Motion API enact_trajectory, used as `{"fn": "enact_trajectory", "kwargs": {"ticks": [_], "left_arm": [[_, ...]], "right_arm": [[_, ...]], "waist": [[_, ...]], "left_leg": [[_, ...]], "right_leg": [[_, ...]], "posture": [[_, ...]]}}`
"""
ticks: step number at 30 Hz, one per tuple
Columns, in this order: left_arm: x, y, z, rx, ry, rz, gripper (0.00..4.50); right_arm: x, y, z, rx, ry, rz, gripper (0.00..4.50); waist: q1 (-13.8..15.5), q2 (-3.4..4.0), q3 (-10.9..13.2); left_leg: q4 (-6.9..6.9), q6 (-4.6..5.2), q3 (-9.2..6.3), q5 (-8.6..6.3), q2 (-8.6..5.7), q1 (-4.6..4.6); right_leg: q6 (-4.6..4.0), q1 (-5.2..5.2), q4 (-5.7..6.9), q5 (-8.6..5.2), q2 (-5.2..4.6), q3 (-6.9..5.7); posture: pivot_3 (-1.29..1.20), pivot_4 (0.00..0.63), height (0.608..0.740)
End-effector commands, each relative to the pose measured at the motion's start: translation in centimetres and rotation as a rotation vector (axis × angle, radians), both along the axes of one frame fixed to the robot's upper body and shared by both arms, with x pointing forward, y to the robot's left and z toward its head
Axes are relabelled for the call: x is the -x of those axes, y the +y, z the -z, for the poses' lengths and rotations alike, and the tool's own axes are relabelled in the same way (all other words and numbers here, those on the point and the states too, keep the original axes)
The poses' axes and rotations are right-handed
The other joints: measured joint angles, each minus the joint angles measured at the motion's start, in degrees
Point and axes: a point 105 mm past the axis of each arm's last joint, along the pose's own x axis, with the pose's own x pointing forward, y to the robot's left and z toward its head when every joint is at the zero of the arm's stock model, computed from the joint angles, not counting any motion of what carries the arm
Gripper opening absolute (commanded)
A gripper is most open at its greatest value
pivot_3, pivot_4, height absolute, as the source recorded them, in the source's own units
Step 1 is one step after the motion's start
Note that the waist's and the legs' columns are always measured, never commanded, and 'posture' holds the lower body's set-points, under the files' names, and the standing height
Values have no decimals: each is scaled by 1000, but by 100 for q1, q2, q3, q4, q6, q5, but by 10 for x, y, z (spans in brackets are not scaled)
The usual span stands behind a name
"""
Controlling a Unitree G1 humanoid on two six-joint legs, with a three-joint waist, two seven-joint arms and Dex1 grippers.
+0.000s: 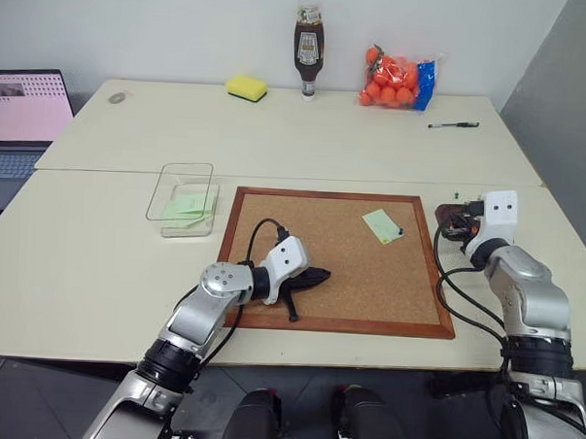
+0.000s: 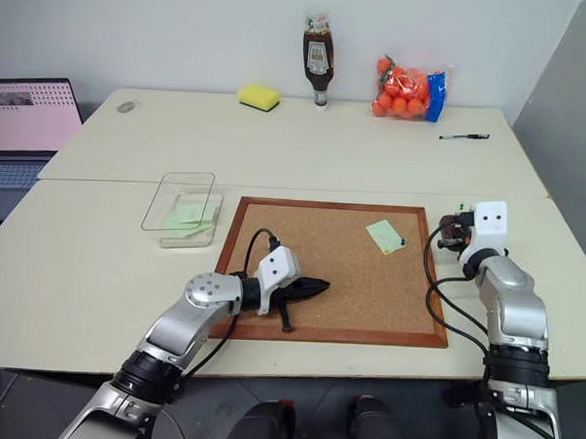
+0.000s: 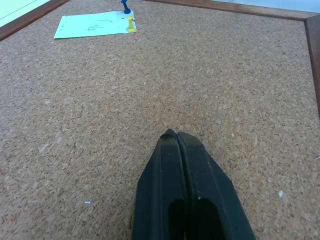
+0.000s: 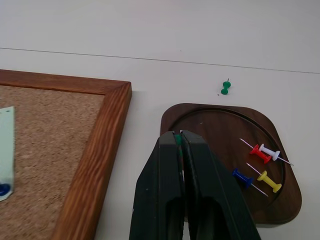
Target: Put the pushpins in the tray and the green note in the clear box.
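Your right gripper [image 4: 178, 137] sits over the near-left rim of the tray [image 4: 200, 112], fingers pressed together with a sliver of green pinched at the tips: a green-headed pushpin [image 4: 177, 139], mostly hidden, so you cannot read which way its point runs.

The tray lies on the table [image 1: 306, 142] just right of the corkboard [image 1: 349, 280], close to the far-right corner of its frame. Inside, toward the tray's right side, four pins lie flat: a red pin [image 4: 256, 151], a white pin [image 4: 270, 152], a blue pin [image 4: 242, 176] and a yellow pin [image 4: 268, 181]. Their long axes all run roughly the same diagonal, near-right to far-left.

A loose green pushpin [image 4: 225, 88] lies on the table just past the tray's far rim, not touching it. It is on its side, needle aimed away from you and slightly right, head nearer the tray.

Your left gripper [image 3: 176, 137] is closed on nothing, low over bare cork at the board's near-left part, pointing right.

One green note [image 1: 381, 225] lies flat on the cork toward the far right, tilted off the frame's lines, with a blue pin and a yellow pin [image 3: 131, 24] at its right edge. Another green note [image 1: 185, 207] lies in the clear box [image 1: 168, 190], which stands left of the board.
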Motion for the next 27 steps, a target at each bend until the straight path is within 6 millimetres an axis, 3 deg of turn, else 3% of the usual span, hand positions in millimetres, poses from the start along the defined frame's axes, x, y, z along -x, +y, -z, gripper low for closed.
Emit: {"fn": "enact_trajectory", "kwargs": {"ticks": [1, 5, 15, 19, 23, 27], "left_arm": [[5, -2, 10, -21, 37, 17, 0], [6, -1, 11, -24, 39, 13, 0], [8, -1, 12, -24, 41, 16, 0], [8, -1, 12, -24, 41, 16, 0], [8, 0, 12, -26, 42, 18, 0], [8, 0, 12, -28, 43, 24, 0]], "right_arm": [[-11, -12, -20, 26, -77, 37, 263], [-15, -15, -21, 43, -76, 41, 910], [-10, -15, -31, 80, -127, 40, 3028], [3, 11, -35, 54, -145, -110, 3028], [24, 44, -25, 39, -107, -268, 3028], [33, 64, -10, 27, -60, -316, 3028]], "waist": [[0, 0, 0], [-2, 0, 0], [-1, 1, 0], [0, 1, 0], [5, 2, -1], [4, 2, -1]], "left_leg": [[0, 0, 0, 0, 0, -1], [0, 1, 1, 0, -1, -2], [-1, 1, 0, 0, 3, -1], [-3, 1, -2, 0, 4, -3], [-3, 1, -8, -1, 7, -4], [0, 1, -7, -1, 7, -1]], "right_leg": [[0, -1, -1, 0, 0, 0], [0, -1, 0, 0, 0, 0], [0, -2, 1, 0, 0, 1], [0, -3, 0, 0, 0, 0], [1, -1, -3, -1, -1, -4], [1, -1, 0, -1, -3, -4]], "posture": [[0, 150, 740], [0, 150, 740], [0, 150, 740], [0, 150, 740], [0, 150, 740], [0, 150, 740]]}}
